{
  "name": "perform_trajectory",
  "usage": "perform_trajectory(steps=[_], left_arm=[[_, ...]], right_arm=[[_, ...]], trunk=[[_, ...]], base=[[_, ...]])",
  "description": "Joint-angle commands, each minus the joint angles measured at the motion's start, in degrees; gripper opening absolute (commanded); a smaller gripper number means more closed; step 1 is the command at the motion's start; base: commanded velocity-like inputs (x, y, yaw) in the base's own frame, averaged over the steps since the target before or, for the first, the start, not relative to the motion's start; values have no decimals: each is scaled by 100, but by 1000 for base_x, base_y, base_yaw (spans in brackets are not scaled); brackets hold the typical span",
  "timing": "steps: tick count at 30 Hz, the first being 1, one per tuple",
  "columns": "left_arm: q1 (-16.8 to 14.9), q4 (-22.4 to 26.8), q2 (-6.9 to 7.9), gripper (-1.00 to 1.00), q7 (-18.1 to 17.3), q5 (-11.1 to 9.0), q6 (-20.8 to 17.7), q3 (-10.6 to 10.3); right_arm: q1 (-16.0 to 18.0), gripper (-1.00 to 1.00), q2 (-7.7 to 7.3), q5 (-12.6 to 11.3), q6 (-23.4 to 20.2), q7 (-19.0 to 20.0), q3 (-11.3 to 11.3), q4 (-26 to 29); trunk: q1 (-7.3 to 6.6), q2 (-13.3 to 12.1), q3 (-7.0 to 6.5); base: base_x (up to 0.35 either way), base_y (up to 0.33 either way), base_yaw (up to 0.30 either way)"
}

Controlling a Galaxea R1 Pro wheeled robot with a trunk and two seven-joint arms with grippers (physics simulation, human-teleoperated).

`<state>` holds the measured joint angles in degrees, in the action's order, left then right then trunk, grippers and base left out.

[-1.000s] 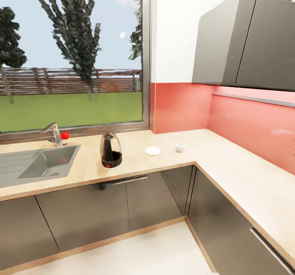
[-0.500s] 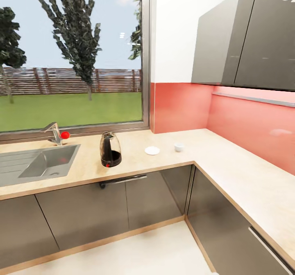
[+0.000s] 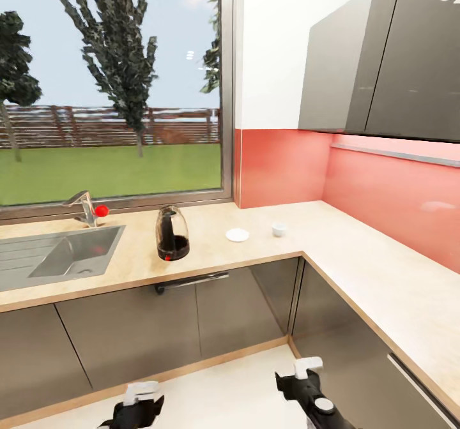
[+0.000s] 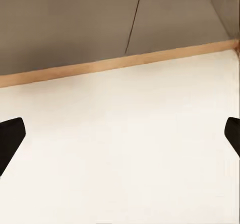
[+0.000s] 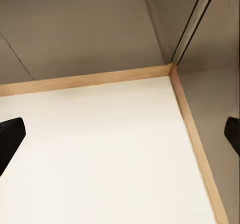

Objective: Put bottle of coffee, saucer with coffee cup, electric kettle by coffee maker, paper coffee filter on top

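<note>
On the wooden countertop (image 3: 358,256) below the window stands the electric kettle (image 3: 172,234), dark glass with a red spot at its base. To its right lie the white saucer (image 3: 237,235) and, apart from it, the small white coffee cup (image 3: 279,229). My left gripper (image 3: 142,398) and right gripper (image 3: 305,373) hang low over the pale floor, far below the counter. In the wrist views the left gripper (image 4: 120,139) and right gripper (image 5: 120,136) are open, dark fingertips (image 4: 10,139) wide apart, nothing between them. Coffee maker, bottle and filter are out of view.
A steel sink (image 3: 57,256) with a tap (image 3: 83,207) sits at the counter's left. Grey base cabinets (image 3: 191,320) run below the L-shaped counter, dark wall cabinets (image 3: 383,59) hang at the right. The floor (image 3: 230,391) lies in front of the cabinets.
Both arms have risen into the bottom of the head view. The things on the counter stand as before.
</note>
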<state>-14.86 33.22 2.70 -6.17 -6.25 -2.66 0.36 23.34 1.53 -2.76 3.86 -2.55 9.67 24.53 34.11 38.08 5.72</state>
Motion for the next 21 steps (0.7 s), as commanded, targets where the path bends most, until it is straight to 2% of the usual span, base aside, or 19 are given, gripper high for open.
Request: perform_trajectory(steps=[1, 2, 3, 7, 11, 12, 13, 14, 15, 18, 20, 21], left_arm=[[-237, 21, 2, 100, -172, -48, -104, 3], [-588, 32, 2, 100, -374, -41, -280, -1], [-702, 35, 2, 100, -435, -40, -355, -1], [-1541, 49, -2, 100, -877, -47, -1002, -8], [-2261, -15, -20, 100, -1070, -53, -1383, -10], [-2451, -28, -26, 100, -1089, -56, -1496, -10], [-2717, -37, -43, 100, -1106, -58, -1712, -7], [-3056, -27, -73, 100, -1116, -74, -2092, -3], [-3295, -19, -94, 100, -1122, -89, -2413, 1], [-3637, 3, -117, 100, -1128, -115, -2886, 5], [-3914, 12, -118, 100, -1167, -150, -3203, 7], [-4339, 13, -105, 100, -1410, -244, -3734, 19]], right_arm=[[4, 100, -4, -32, 17, -27, 35, 218], [8, 100, -4, -32, 13, -27, 35, 537], [9, 100, -4, -32, 13, -27, 37, 644], [12, 100, -1, -32, -4, -22, 43, 1503], [81, 100, 4, -40, -312, 213, 37, 2076], [151, 100, 4, -44, -537, 335, 37, 2219], [304, 100, 5, -51, -948, 498, 30, 2421], [531, 100, 5, -61, -1499, 623, 21, 2635], [692, 100, 5, -84, -1827, 666, 15, 2758], [972, 100, 5, -256, -2255, 693, 11, 2926], [1200, 100, 2, -536, -2671, 699, 7, 2993], [1531, 100, -4, -1129, -3542, 699, -4, 3030]], trunk=[[1, 8, 12], [1, 8, 12], [1, 8, 12], [1, 8, 12], [1, 8, 12], [1, 8, 12], [1, 8, 12], [1, 8, 12], [1, 8, 12], [1, 8, 12], [1, 8, 12], [1, 8, 12]], base=[[0, 0, 0], [0, 0, 0], [0, 0, 0], [0, 0, 0], [0, 0, 0], [0, 0, 0], [0, 0, 0], [0, 0, 0], [0, 0, 0], [0, 0, 0], [0, 0, 0], [0, 0, 0]])
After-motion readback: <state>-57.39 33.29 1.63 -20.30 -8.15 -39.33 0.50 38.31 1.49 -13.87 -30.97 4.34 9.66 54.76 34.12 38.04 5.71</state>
